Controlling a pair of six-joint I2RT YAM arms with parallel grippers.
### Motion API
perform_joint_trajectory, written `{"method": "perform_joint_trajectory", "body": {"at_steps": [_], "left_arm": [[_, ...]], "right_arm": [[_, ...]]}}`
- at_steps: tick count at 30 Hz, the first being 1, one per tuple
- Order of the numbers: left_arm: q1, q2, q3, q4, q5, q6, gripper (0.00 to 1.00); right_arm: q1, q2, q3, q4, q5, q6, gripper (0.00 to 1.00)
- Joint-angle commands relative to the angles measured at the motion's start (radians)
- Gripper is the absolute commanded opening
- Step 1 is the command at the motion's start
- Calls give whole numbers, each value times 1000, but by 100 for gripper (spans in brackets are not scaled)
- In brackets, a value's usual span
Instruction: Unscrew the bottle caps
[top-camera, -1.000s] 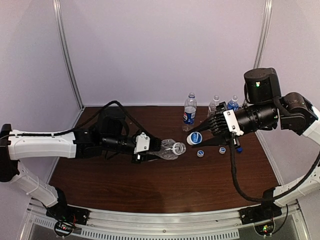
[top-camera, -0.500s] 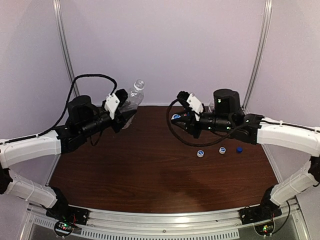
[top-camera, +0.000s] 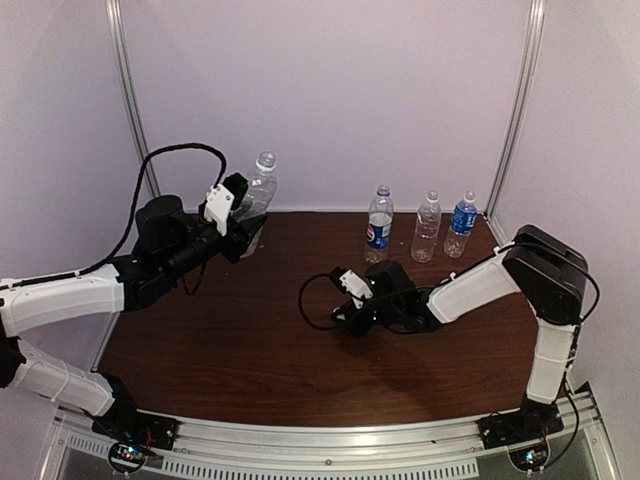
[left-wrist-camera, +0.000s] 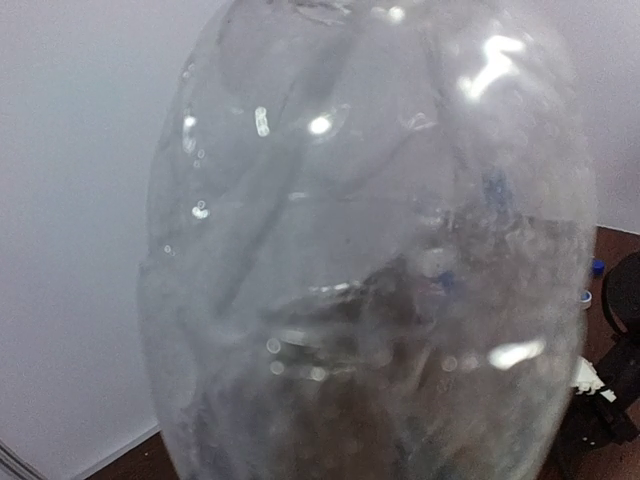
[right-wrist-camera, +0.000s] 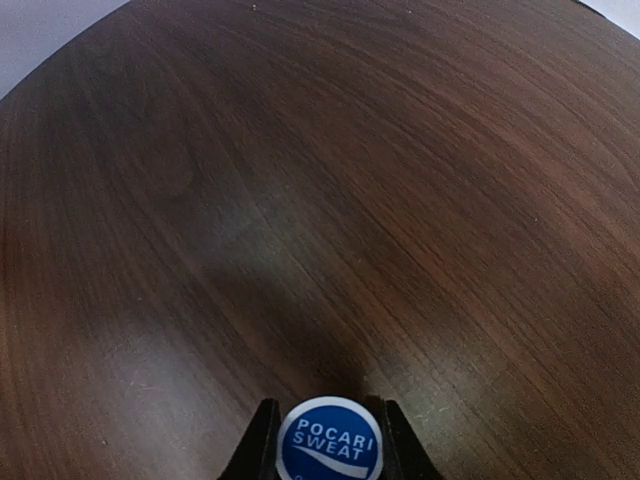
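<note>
Over on the left, the left claw is clamped round the belly of a clear bottle, holding it up off the counter near the back-left corner, neck upward and leaning slightly, close to the back wall. From the left wrist, that bottle fills nearly the whole view, crumpled and glinting, so the claw's own fingers cannot be made out there. The right arm is folded in low, with the right claw down near the middle of the counter. Its two fingers are closed on a Pocari Sweat cap, white-rimmed with a blue centre, which sits squarely between the tips with its printed face toward the wrist camera and bare dark wood beyond it. Along the back right stand three bottles in a row, well apart from both claws: a Pepsi bottle, a plain bottle, and a blue-labelled bottle nearest the corner
</note>
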Motion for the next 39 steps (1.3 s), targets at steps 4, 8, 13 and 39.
{"method": "perform_joint_trajectory", "body": {"at_steps": [4,8,13,39], "left_arm": [[-1,23,23,42,10,-25,40],[-2,16,18,37,9,-27,41],[-2,12,14,35,8,-21,41],[-79,107,59,58,543,54,41]], "right_arm": [[6,105,73,98,67,24,0],[8,155,101,59,71,24,0],[12,153,89,22,60,17,33],[11,-473,364,-50,-444,-81,94]]}}
